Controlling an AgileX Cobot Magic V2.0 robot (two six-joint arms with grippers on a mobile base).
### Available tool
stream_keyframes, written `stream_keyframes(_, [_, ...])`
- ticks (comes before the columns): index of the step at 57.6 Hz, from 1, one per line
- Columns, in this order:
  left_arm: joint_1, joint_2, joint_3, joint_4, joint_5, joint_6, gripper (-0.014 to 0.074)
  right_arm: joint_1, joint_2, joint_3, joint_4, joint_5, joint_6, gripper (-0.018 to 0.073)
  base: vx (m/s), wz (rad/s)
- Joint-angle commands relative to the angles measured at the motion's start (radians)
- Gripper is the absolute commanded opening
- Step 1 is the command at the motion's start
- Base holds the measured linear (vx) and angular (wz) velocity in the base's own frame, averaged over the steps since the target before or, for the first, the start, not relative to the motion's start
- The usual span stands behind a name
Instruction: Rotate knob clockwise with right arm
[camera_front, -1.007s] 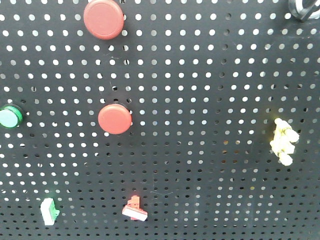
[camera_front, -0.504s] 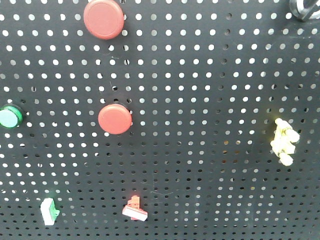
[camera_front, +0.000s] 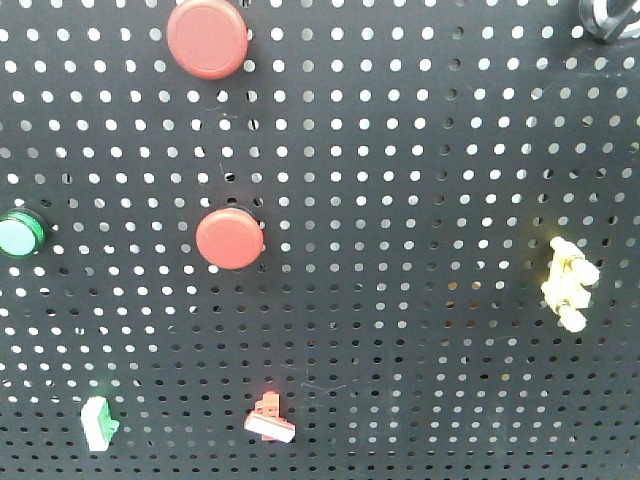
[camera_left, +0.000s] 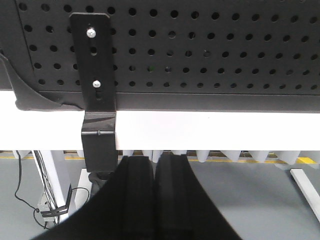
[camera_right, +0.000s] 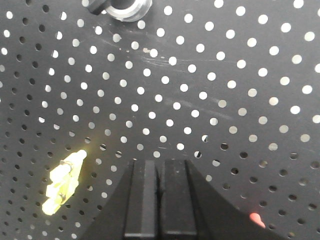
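Note:
The knob (camera_right: 127, 7), a silver ring with a black part, sits on the black pegboard (camera_right: 225, 75) at the top edge of the right wrist view, cut off by the frame. In the front view it shows partly in the top right corner (camera_front: 605, 15). My right gripper (camera_right: 159, 163) is shut and empty, facing the board well below the knob and apart from it. My left gripper (camera_left: 155, 158) is shut and empty, pointing under the board's lower edge (camera_left: 200, 100). Neither arm shows in the front view.
On the board are two red round buttons (camera_front: 207, 38) (camera_front: 230, 238), a green button (camera_front: 20, 233), a yellow switch (camera_front: 568, 284) (camera_right: 62, 182), a small red-white switch (camera_front: 268, 420) and a green-white one (camera_front: 98, 423). A black bracket (camera_left: 95, 90) hangs from the board's lower edge.
The knob in the top right corner of the front view shows slightly less of its light stripe than a second ago. Nothing else has visibly changed.

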Motion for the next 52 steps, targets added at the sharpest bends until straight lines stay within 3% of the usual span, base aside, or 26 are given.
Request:
stream_keyframes(1, [0.002,-0.01,0.01,-0.007,-0.073,-0.007,-0.0006,-0.002,0.011,-0.024,-0.003,-0.095,0.023,-0.0009,0.0,0.0])
stream_keyframes(8, [0.002,-0.01,0.01,-0.007,-0.073,-0.007,-0.0006,-0.002,0.011,0.003,0.143,-0.104,0.094,-0.0009,0.0,0.0])
stream_keyframes(14, [0.002,-0.01,0.01,-0.007,-0.073,-0.007,-0.0006,-0.002,0.011,0.145,0.217,-0.189,0.101,-0.0009,0.0,0.0])
stream_keyframes(20, [0.002,-0.01,0.01,-0.007,-0.073,-0.007,-0.0006,-0.002,-0.009,0.385,0.294,-0.378,0.102,-0.0009,0.0,0.0])
stream_keyframes(27, [0.002,-0.01,0.01,-0.007,-0.073,-0.007,-0.0006,-0.009,-0.083,0.696,0.393,-0.693,0.113,-0.0009,0.0,0.0])
stream_keyframes(34, [0.002,-0.01,0.01,-0.007,-0.073,-0.007,-0.0006,-0.084,-0.209,0.928,0.522,-0.901,0.113,-0.0009,0.0,0.0])
stream_keyframes(41, [0.002,-0.01,0.01,-0.007,-0.073,-0.007,-0.0006,-0.246,-0.385,1.046,0.559,-0.848,0.112,-0.0009,0.0,0.0])
stream_keyframes(46, [0.002,-0.01,0.01,-0.007,-0.073,-0.007,-0.0006,-0.37,-0.5,1.078,0.513,-0.709,0.111,-0.0009,0.0,0.0])
stream_keyframes(52, [0.002,-0.01,0.01,-0.007,-0.073,-0.007,-0.0006,-0.458,-0.6,1.08,0.453,-0.509,0.11,-0.0009,0.0,0.0])
